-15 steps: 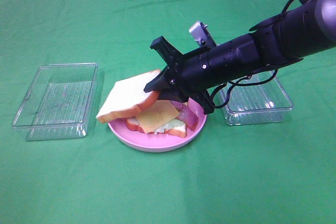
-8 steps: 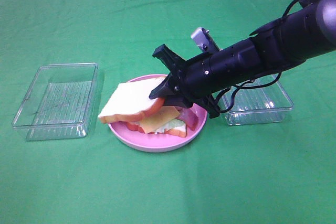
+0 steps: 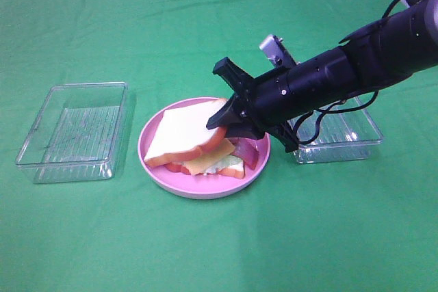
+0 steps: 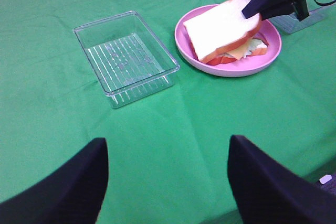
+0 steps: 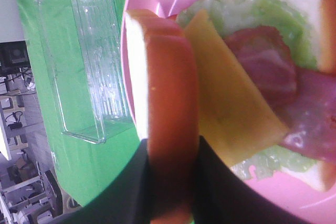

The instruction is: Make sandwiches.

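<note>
Bread slice point(image 3: 186, 131) pinched in R hand point(image 3: 220, 122), tilted over pink plate point(image 3: 202, 186).

Matt cloth, glossy plastic, foam-like toy food.

Green cloth point(image 3: 205, 251) underneath, matt and slightly creased. Pink plate point(image 3: 198, 188) of smooth plastic with a soft sheen. Two clear plastic trays, left tray point(image 3: 72, 131) and right tray point(image 3: 342, 141), glossy, with ribbed floors. Top bread slice point(image 3: 186, 133) matt white on its face, smooth orange-brown at the crust; cheese slice point(image 5: 231, 114) thin, yellow, matt; lettuce point(image 5: 247, 17) pale green and pebbly; bacon point(image 5: 278, 77) reddish-pink, faintly shiny. Right gripper point(image 3: 229, 120) in black matt plastic; left gripper fingers point(image 4: 63, 182) likewise black and matt.
</note>
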Controlling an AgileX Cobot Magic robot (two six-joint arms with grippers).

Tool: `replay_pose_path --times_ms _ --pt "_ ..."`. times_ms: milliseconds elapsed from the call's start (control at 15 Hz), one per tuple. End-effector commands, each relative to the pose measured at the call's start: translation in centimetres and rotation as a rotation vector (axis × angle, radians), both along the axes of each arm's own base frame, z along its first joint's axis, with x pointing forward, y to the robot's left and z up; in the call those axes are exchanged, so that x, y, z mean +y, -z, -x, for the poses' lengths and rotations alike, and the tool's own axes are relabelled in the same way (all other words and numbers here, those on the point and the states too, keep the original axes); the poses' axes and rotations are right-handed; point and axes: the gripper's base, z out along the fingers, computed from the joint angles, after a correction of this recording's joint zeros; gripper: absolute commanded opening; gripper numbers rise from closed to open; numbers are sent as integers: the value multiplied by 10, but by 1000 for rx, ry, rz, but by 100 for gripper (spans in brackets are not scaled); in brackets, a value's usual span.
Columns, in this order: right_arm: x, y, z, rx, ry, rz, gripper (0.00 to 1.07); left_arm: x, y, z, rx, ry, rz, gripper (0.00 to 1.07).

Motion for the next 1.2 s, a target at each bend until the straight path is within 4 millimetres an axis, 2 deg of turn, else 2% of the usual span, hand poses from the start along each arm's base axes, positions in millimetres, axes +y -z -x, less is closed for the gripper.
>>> replay_pose_path --times_ms 67,133,200,267,400,467,600,733,867,1200 --pt "-4 2 4 29 -23 45 0 -1 1 -1 -1 2 2 63" --pt "-4 2 4 32 -25 45 2 -1 1 -1 -1 2 2 63" --pt "-4 2 5 33 -30 43 11 -1 1 -1 -1 2 2 63" --pt "-4 2 5 34 -30 43 25 -1 1 -1 -1 2 2 63" --pt "-5 1 6 22 -49 56 58 -1 1 -1 -1 2 2 63" --pt "-5 0 6 6 -70 73 69 -1 1 -1 -1 2 2 63" --pt "-8 -8 8 -38 -100 105 73 -1 1 -1 -1 2 2 63" --pt "-12 -25 11 -105 -141 144 73 -1 1 -1 -1 2 2 63" --pt "-23 -54 23 -192 -245 259 73 -1 1 -1 -1 2 2 63" --pt "-61 -118 69 -239 -437 541 73 -1 1 -1 -1 2 2 63"
